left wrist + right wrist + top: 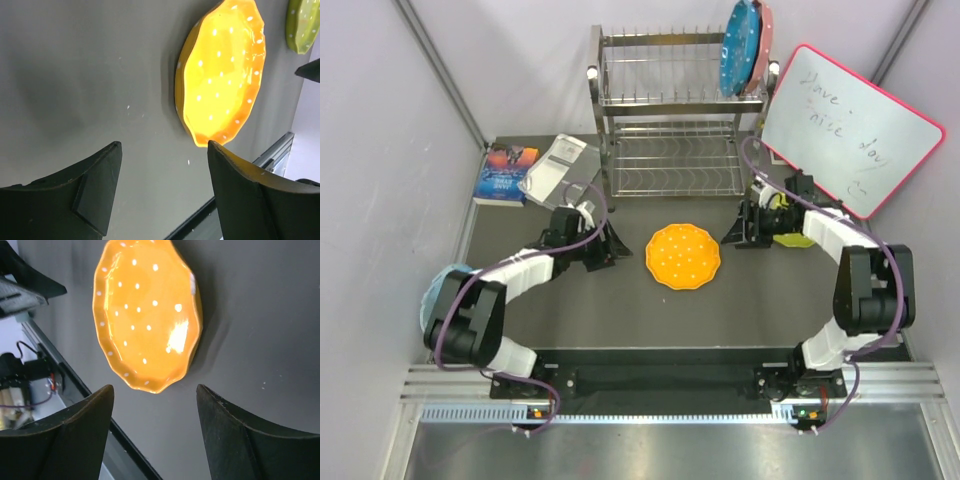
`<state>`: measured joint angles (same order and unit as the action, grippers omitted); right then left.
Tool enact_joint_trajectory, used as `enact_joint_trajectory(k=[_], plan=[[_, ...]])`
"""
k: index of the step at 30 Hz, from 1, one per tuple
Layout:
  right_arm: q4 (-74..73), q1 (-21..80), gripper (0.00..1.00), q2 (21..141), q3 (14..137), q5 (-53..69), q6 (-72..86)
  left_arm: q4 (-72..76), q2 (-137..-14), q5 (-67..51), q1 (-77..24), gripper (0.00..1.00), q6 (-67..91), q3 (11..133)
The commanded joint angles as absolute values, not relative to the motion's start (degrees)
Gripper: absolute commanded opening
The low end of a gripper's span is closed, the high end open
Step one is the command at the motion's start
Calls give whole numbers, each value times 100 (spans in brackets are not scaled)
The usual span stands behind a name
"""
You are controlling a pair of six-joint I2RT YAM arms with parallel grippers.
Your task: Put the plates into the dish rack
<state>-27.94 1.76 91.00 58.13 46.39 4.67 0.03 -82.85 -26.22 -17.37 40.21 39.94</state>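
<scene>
On the table's left, the left gripper (pixel 607 246) sits low with its jaws spread wide and nothing between them. The orange plate (pixel 683 256) lies flat just to its right, not touching. Across that plate, the right gripper (pixel 744 229) is equally wide open and empty, with the orange plate near its fingertips. The yellow-green plate (pixel 798 240) lies just beyond it, partly hidden under the right arm. At the back stands one dish rack (pixel 665 110). The blue plate (pixel 739 47) and pink plate (pixel 763 45) stand upright side by side at the right end of its top tier. Five plates in all: three on the table, two racked.
</scene>
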Motion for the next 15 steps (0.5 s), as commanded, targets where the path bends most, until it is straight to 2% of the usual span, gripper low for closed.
enact_joint_trajectory(k=[1, 7, 15], plan=[[-2101, 220, 67, 9482, 5792, 4852, 1002, 1273, -8657, -2584, -2021, 73, 4271, 3938], [-1731, 298, 65, 10281, 5949, 4808, 1248, 1661, -9246, -2602, -2232, 71, 4438, 3972], [-1047, 737, 64, 10757, 6003, 4614, 1818, 2100, -10107, -2566, -2672, 68, 4851, 4306]])
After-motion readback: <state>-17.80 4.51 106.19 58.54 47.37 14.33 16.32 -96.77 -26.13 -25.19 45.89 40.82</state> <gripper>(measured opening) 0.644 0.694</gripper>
